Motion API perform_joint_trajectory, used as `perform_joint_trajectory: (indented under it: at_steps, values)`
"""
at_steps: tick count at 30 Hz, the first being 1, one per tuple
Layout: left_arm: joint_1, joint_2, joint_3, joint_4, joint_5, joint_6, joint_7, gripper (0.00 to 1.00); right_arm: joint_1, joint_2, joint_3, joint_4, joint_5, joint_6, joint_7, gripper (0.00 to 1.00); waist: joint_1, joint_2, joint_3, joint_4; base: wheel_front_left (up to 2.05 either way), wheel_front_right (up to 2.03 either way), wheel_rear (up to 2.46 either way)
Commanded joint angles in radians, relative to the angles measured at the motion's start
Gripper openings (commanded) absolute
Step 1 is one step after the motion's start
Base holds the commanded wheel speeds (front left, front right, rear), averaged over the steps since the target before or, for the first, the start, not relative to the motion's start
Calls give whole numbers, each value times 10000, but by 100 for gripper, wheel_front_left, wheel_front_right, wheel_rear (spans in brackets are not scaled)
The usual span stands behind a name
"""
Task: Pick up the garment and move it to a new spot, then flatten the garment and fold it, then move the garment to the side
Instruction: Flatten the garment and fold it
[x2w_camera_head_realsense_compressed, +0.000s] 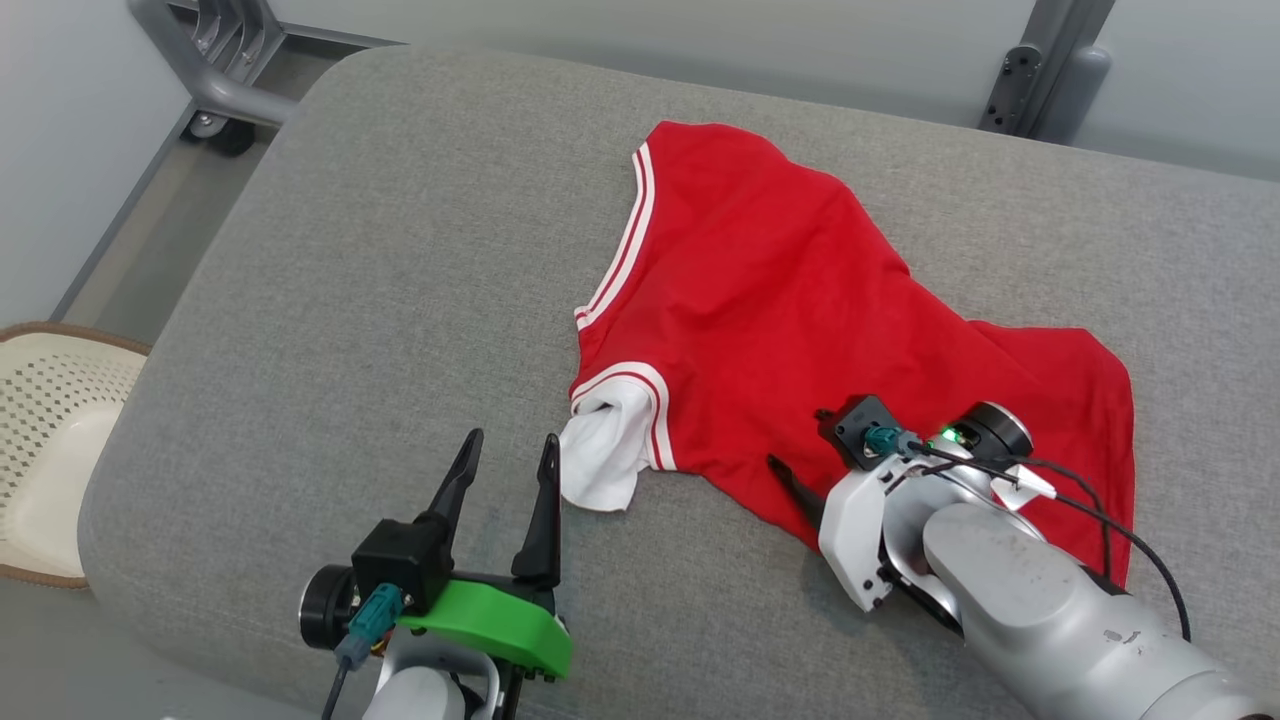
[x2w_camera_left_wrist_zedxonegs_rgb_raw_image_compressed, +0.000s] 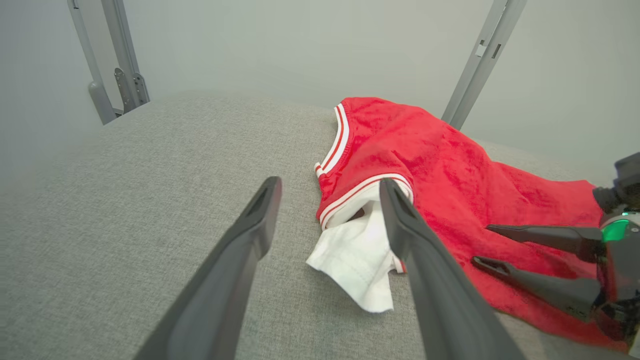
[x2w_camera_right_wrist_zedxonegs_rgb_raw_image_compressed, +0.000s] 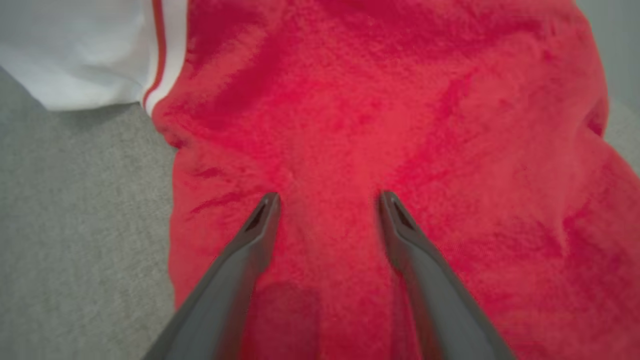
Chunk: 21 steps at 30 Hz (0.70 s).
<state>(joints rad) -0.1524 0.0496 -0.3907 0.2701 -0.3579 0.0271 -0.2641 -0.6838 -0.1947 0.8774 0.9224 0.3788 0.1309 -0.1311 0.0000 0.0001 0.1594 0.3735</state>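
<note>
A grey padded table (x2w_camera_head_realsense_compressed: 350, 300) takes up most of the head view, and the red garment (x2w_camera_head_realsense_compressed: 780, 300) lies on its far right part, spread fairly flat with soft wrinkles. That view gives most of the garment's outline. Its long axis runs on a slant from the table's far middle down to the near right. The openings, trimmed in red and white stripes, face the table's left side, and the wide plain end points to the right edge.

The pale right arm (x2w_camera_head_realsense_compressed: 1050, 610) comes in over the table's near right corner. In the head view the right gripper's own body hides one of its fingers. The left wrist view shows that gripper from the side, with both dark fingers apart and low at the garment near its edge. The right wrist view looks straight down the right gripper (x2w_camera_right_wrist_zedxonegs_rgb_raw_image_compressed: 327, 200). Its tips are spread over red cloth with nothing between them, and contact with the cloth cannot be judged.

The left gripper (x2w_camera_head_realsense_compressed: 512, 440) sits above the table's near edge, left of the garment. Its fingers are apart and empty, pointing at the bare grey surface.

A pale perforated basket (x2w_camera_head_realsense_compressed: 50, 400) stands off the table's left edge, and a grey metal frame (x2w_camera_head_realsense_compressed: 220, 70) stands beyond its far left corner.

A white sleeve lining (x2w_camera_head_realsense_compressed: 600, 460) pokes out of the nearer striped cuff onto the table. The left wrist view shows it close, just beside that gripper's right finger (x2w_camera_left_wrist_zedxonegs_rgb_raw_image_compressed: 415, 240).
</note>
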Motion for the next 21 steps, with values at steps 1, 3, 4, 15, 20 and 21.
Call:
perform_joint_trajectory:
  at_steps: [1,3,4,15,20,21]
  values:
    - [-114,20,-12,20,83,1,0,100,-93,20,145,179,159,-3,236,100,0,-1,29,138,0,0,0]
    - [-138,21,-15,1,44,15,1,100,-128,44,354,483,256,-3,574,100,0,-1,46,261,0,0,0]
    - [-145,21,-15,-7,24,29,1,100,-151,32,436,625,305,-3,692,91,0,-1,54,315,0,0,0]
    - [-72,18,178,-125,-3,81,1,100,-1060,-478,230,1501,663,-17,71,0,0,-1,126,239,0,0,0]
    - [-108,20,132,-66,-35,21,0,100,-1513,-696,-145,1991,613,-11,-269,0,0,-1,196,-3,0,0,0]
    - [-129,20,110,-43,-35,14,1,100,-1570,-735,-189,2077,593,-11,-312,0,0,-1,208,-52,0,0,0]
